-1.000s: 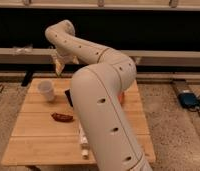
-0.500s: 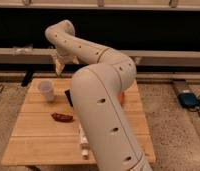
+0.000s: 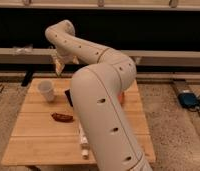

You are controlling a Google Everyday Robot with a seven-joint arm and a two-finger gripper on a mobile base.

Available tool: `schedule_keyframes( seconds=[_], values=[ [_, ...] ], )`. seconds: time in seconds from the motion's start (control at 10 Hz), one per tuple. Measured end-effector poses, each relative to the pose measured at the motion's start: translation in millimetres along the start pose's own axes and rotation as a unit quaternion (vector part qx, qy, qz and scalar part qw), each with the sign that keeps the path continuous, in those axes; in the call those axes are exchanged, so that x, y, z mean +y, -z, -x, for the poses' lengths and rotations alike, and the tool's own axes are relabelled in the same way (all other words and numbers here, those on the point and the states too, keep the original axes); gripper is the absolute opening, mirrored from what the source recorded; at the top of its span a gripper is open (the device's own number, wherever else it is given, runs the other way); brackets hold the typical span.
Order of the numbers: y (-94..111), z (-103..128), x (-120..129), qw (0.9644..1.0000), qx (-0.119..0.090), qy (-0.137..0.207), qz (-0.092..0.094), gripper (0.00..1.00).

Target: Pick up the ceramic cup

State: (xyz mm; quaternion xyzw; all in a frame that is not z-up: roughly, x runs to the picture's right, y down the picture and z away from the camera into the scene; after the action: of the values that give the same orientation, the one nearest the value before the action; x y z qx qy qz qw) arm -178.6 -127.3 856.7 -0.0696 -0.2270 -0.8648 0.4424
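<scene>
The ceramic cup [image 3: 46, 90] is small, plain and white. It stands upright on the left part of the wooden table [image 3: 33, 140]. My white arm bends up and over from the lower right. The gripper [image 3: 57, 67] hangs at the far edge of the table, behind the cup and slightly to its right, apart from it. A sliver of the orange-red bowl [image 3: 122, 97] shows at the right, mostly hidden behind my arm.
A brown elongated item [image 3: 62, 117] lies on the table in front of the cup. A dark object [image 3: 68, 95] sits right of the cup, partly hidden by my arm. A pale object [image 3: 83, 142] lies near the front. A blue box [image 3: 190, 100] is on the floor at right.
</scene>
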Motion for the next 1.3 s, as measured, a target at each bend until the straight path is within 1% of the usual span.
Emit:
schedule_keyframes(
  seconds=[0.3,0.5,0.6,0.8,0.9,1.0,1.1,1.3],
  values=[
    [0,0,0,1.0,0.0,0.0,0.0,0.8],
    [-2,-2,-7,0.9999,0.003,0.011,-0.006,0.8],
    [-3,-7,-16,0.9998,0.005,0.018,-0.011,0.8],
    [-10,-29,-56,0.9983,0.005,0.048,-0.032,0.8],
    [-16,-39,-71,0.9974,0.005,0.059,-0.04,0.8],
    [-26,-45,-85,0.9961,-0.003,0.073,-0.049,0.8],
    [-35,-45,-93,0.9951,-0.01,0.082,-0.055,0.8],
    [-54,-41,-98,0.9941,-0.021,0.088,-0.06,0.8]
  ],
)
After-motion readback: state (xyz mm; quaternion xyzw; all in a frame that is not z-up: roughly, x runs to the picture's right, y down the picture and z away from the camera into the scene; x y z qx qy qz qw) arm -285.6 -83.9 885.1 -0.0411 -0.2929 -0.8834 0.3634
